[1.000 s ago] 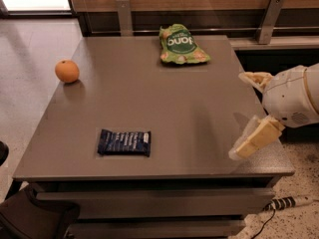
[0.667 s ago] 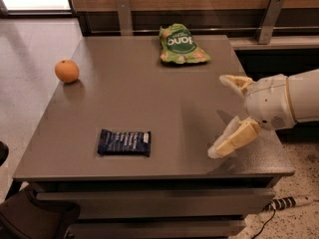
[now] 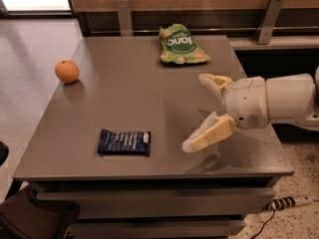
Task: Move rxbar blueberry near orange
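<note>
Cream gripper (image 3: 194,111) spread wide, empty, right of rxbar blueberry (image 3: 124,142).

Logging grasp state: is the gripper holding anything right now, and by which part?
Nothing is held. The gripper is open above the right side of the table, apart from the rxbar blueberry.

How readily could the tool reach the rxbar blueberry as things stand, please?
Probably yes: the open tool hangs over the table, apart from the rxbar blueberry, with only bare surface between them.
</note>
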Controlling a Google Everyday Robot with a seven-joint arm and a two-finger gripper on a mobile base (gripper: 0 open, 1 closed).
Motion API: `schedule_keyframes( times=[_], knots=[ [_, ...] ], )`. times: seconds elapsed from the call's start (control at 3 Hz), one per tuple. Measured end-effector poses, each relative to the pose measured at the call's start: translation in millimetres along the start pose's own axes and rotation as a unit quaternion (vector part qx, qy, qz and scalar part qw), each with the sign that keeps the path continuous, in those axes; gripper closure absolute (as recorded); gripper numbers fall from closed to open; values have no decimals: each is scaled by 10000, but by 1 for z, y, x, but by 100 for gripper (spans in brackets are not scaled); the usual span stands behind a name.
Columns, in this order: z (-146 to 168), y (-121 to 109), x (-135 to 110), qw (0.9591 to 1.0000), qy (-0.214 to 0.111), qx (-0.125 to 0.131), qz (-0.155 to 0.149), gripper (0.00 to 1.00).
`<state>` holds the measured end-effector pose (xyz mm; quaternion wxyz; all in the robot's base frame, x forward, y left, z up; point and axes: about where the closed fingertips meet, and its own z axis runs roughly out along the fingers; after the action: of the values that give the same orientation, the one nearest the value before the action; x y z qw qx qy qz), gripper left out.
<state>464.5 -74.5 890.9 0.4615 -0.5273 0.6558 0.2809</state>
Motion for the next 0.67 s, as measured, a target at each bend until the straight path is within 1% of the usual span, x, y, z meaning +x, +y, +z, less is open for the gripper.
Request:
schedule_keyframes(
  times=[0.33, 0.67],
  knots=[
    [2, 1, -2, 10000, -32, -3, 16, 0],
    [20, 5, 5, 9998, -148, -117, 117, 0]
  ],
)
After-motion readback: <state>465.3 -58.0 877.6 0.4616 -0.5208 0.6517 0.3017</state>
